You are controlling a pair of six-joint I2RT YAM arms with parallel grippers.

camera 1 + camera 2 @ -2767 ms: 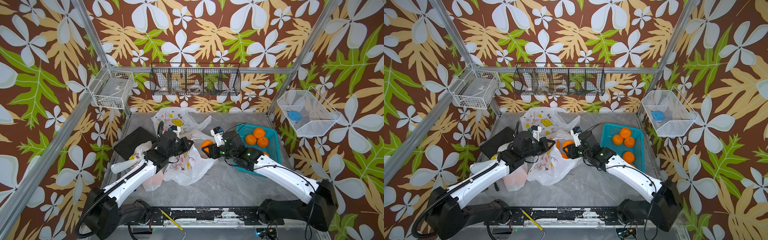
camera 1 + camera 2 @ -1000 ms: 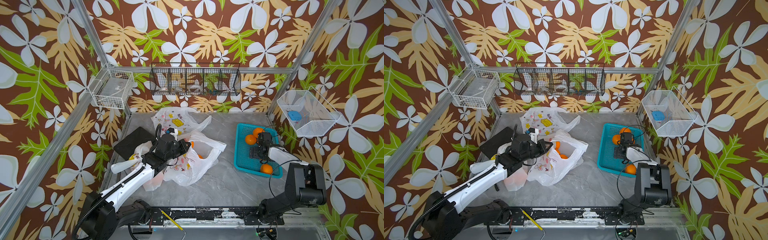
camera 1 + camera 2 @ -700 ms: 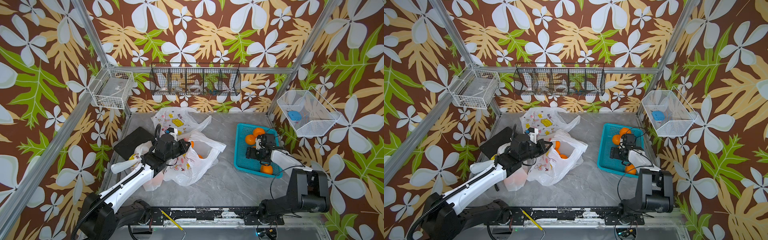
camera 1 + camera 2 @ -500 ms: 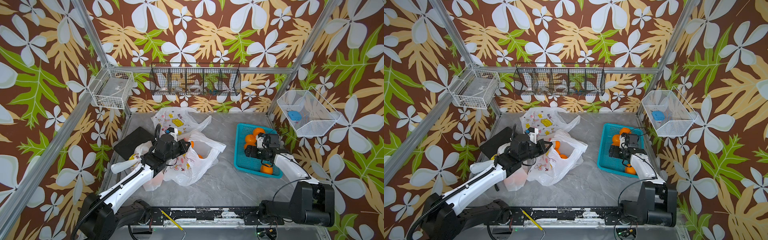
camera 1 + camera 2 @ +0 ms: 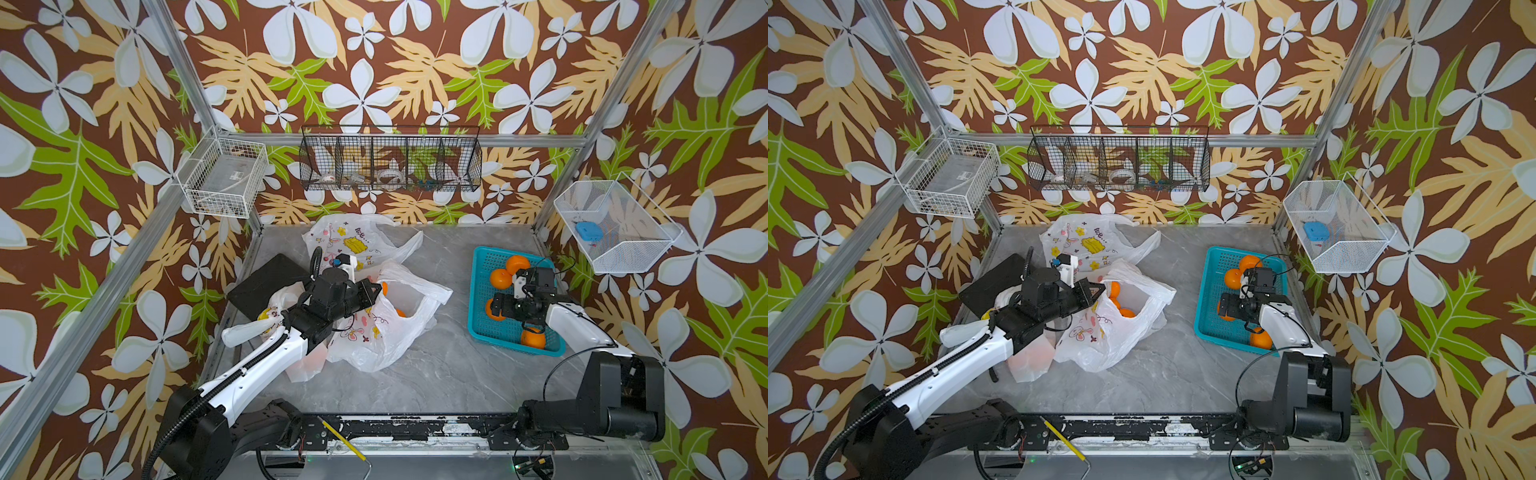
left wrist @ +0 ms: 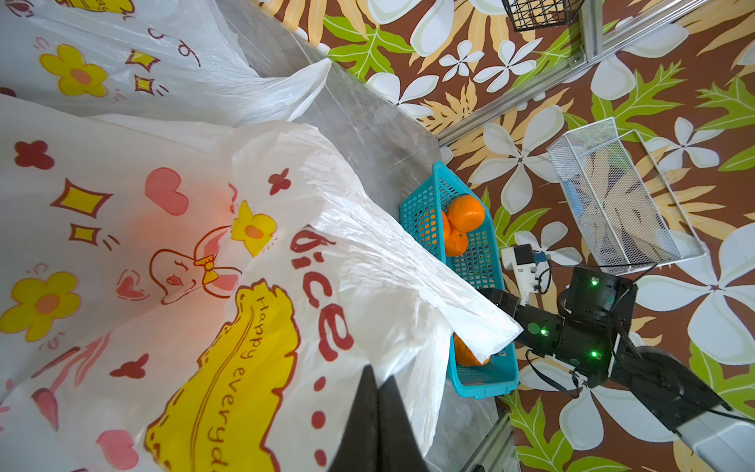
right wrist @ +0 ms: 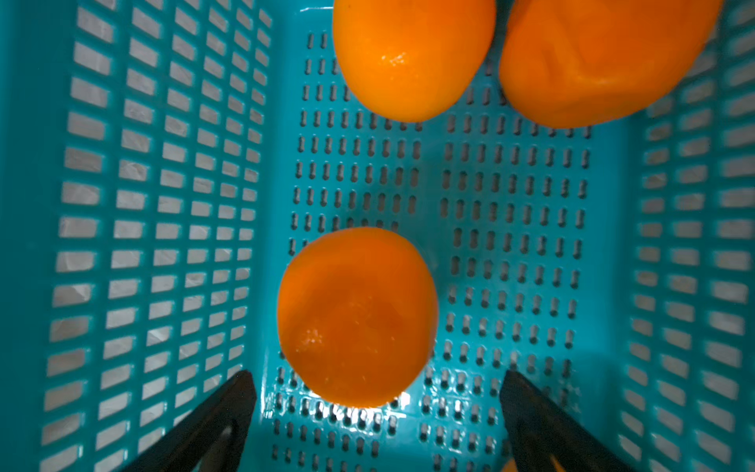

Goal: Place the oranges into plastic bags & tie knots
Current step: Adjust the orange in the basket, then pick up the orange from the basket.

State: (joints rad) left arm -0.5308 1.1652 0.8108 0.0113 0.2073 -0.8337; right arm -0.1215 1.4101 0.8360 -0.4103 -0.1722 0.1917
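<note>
- In both top views, note left gripper (image 5: 372, 291) clamped on rim of plastic bag (image 5: 386, 336), oranges (image 5: 384, 287) just ahead inside; right gripper (image 5: 498, 308) down in teal basket (image 5: 484, 332).
- Left wrist: fingers (image 6: 374, 412) together (bag film right at the tips).
- Right wrist: jaws apart, one orange (image 7: 355, 318) between, clear of both.

Both top views look steeply down from high over the desk's (image 5: 436, 386) front edge, sharing the whole desk; the left wrist camera, close against a plastic bag (image 6: 204, 265), faces across to the teal basket (image 6: 474, 253); the right wrist camera looks from near into that basket, at oranges (image 7: 355, 318) the top views share.
</note>
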